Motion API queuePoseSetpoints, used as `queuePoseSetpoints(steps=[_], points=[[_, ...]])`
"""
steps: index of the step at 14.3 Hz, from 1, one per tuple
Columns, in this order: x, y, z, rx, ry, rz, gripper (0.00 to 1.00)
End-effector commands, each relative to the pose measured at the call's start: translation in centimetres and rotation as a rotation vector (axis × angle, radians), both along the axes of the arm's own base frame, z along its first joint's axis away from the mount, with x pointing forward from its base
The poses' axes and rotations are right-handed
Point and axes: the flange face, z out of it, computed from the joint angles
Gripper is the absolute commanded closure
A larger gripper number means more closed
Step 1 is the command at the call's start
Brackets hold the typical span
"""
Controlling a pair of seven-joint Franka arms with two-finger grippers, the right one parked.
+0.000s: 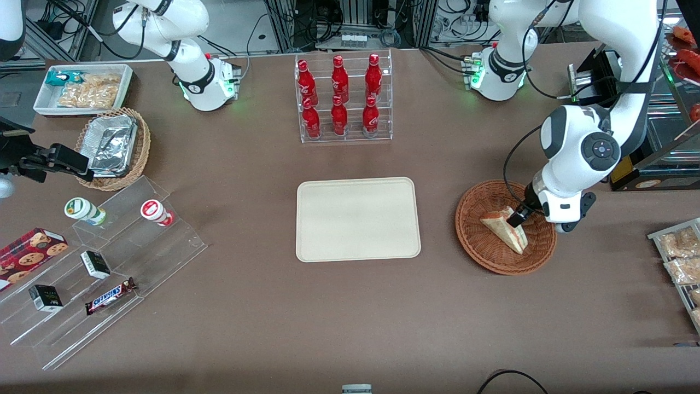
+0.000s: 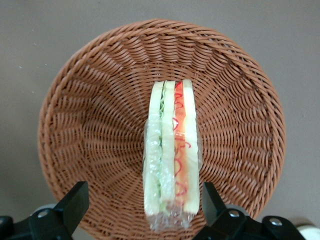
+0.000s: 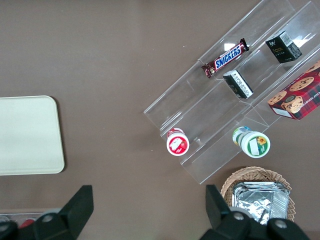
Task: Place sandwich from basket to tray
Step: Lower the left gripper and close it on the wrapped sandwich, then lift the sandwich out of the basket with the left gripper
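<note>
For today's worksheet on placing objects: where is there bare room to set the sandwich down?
The tray is bare all over. The gripper is open around the sandwich in the basket. Crowded: the acrylic steps holding snacks, toward the parked arm's end.

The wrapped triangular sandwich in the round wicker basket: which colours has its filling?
Green on one side, red and orange on the other, between pale bread; the sandwich shows best in the left wrist view.

- The basket (image 2: 100, 100) is rough woven wicker.
- The sandwich (image 2: 172, 150) sits in glossy clear wrap.
- The tray (image 1: 358, 219) looks smooth, matt plastic.
- The gripper (image 2: 142, 207), over the basket, has matt black fingers.
</note>
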Motion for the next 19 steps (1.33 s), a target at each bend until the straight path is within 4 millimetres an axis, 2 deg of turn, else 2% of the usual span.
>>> queuePoseSetpoints(steps=[1,6,7,9,10,11,13,14,16,19], points=[[0.3,-0.7,-1.8,-0.006,-0.019,0.049,0.00],[0.6,-1.6,-4.7,-0.014,-0.025,0.118,0.00],[0.6,-1.7,-4.8,-0.014,-0.023,0.138,0.08],[0.5,-1.7,-4.8,-0.013,-0.019,0.166,0.79],[0.4,-1.7,-4.8,-0.009,-0.018,0.149,0.90],[0.4,-1.7,-4.9,-0.004,-0.016,0.140,0.96],[0.4,-1.7,-4.3,-0.002,-0.014,0.078,0.99],[0.5,-1.7,-3.6,0.000,-0.011,0.024,0.99],[2.0,-2.1,-1.2,0.001,0.004,-0.150,0.99],[4.3,-5.8,2.8,-0.016,0.075,-0.409,0.99]])
